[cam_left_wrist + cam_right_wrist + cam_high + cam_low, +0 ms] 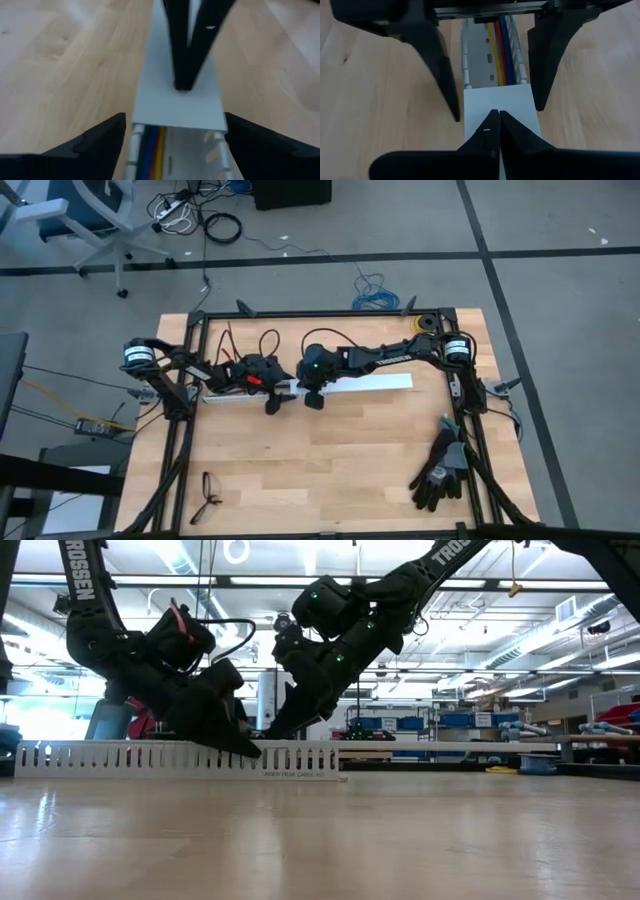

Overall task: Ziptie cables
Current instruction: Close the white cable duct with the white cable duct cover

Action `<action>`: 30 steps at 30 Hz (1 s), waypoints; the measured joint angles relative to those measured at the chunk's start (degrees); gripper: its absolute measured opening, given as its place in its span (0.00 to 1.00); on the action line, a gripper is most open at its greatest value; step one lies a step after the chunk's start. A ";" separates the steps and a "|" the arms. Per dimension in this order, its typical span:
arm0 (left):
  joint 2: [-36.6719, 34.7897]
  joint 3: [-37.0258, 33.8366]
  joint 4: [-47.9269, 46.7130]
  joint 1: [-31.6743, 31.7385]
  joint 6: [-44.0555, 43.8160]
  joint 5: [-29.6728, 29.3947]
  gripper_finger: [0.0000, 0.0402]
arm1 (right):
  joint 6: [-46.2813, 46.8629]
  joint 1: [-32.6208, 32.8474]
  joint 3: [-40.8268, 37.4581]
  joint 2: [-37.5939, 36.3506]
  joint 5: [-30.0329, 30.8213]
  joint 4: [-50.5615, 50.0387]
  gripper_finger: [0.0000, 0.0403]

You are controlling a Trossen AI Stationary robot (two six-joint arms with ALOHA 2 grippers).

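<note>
A long white slotted duct (pixel 240 394) lies across the table's middle, and a plain white cover (pixel 500 105) closes its right part. The cables (pixel 501 55), yellow, red and blue wires, run inside the uncovered stretch. My left gripper (pixel 175 117) is open, one finger on each side of the duct at the cover's end. I cannot tell whether they touch it. My right gripper (pixel 497 114) is shut, its tips on the cover. The ziptie is out of view. My right gripper rests its shut fingertips (pixel 182 82) on the top face of the cover (pixel 195 107), close to the cover's end beside the uncovered wires. The fingers slant down from the table's right side and lie along the duct. The cover lies flat on the duct, which rests on the table.
A pair of black gloves (pixel 440 470) lies at the near right corner. A small black looped item (pixel 205 495) lies near the front left. Black cords (pixel 265 340) lie behind the duct. Bare wood stretches between the duct and the near edge.
</note>
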 joint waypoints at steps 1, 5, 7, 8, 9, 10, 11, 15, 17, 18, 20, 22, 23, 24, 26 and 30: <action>-0.02 -0.02 -0.08 0.00 0.00 0.79 0.85 | 0.01 -0.14 0.00 0.00 -0.05 -0.15 0.00; -1.20 -0.03 -3.83 0.16 1.25 2.79 0.87 | 0.97 -0.67 0.02 -0.07 -0.54 -1.02 0.00; -2.52 -0.37 -6.63 0.17 1.67 2.21 0.87 | 1.04 -0.89 0.02 -0.09 -1.42 -1.30 0.00; -3.45 -1.08 -7.00 0.15 1.68 1.95 0.87 | 1.06 -0.95 0.02 -0.09 -1.85 -1.36 0.00; -4.46 -1.82 -7.06 0.17 1.57 1.93 0.87 | 1.09 -0.96 0.02 -0.09 -1.99 -1.38 0.00; -5.60 -2.68 -6.80 0.20 1.44 1.84 0.87 | 1.09 -0.96 0.02 -0.09 -1.97 -1.41 0.00; -7.03 -3.62 -6.56 0.20 1.38 1.74 0.87 | 1.09 -0.96 0.02 -0.09 -1.99 -1.47 0.00; -12.73 -8.15 -6.43 0.13 1.33 -1.67 0.86 | 1.11 -1.03 0.02 -0.09 -2.20 -1.58 0.00; -13.89 -10.21 -6.03 0.15 0.80 -3.74 0.86 | 1.11 -1.13 0.02 -0.09 -2.76 -1.50 0.00; -13.92 -11.16 -4.70 0.20 0.17 -4.02 0.86 | 1.13 -1.14 0.01 -0.09 -2.85 -1.49 0.00; -13.83 -12.44 -1.90 0.16 -0.28 -4.01 0.86 | 1.13 -1.14 0.00 -0.09 -2.85 -1.47 0.00; -13.33 -12.48 -0.56 0.09 -0.27 -3.99 0.86 | 1.22 -1.14 0.00 -0.09 -2.83 -1.47 0.00; -13.31 -12.48 -0.49 0.09 -0.11 -4.01 0.86 | 1.24 -1.14 0.00 -0.09 -2.84 -1.37 0.00; -13.31 -12.35 -0.44 0.09 0.15 -4.03 0.85 | 1.26 -1.14 -0.04 -0.09 -2.93 -1.26 0.00; -12.93 -11.71 -0.31 0.09 1.14 -4.03 0.84 | 1.26 -1.14 -0.04 -0.09 -2.96 -1.21 0.00; -10.95 -10.49 -0.18 0.09 1.65 -4.00 0.79 | 1.56 -1.14 -0.04 -0.07 -2.99 -1.19 0.00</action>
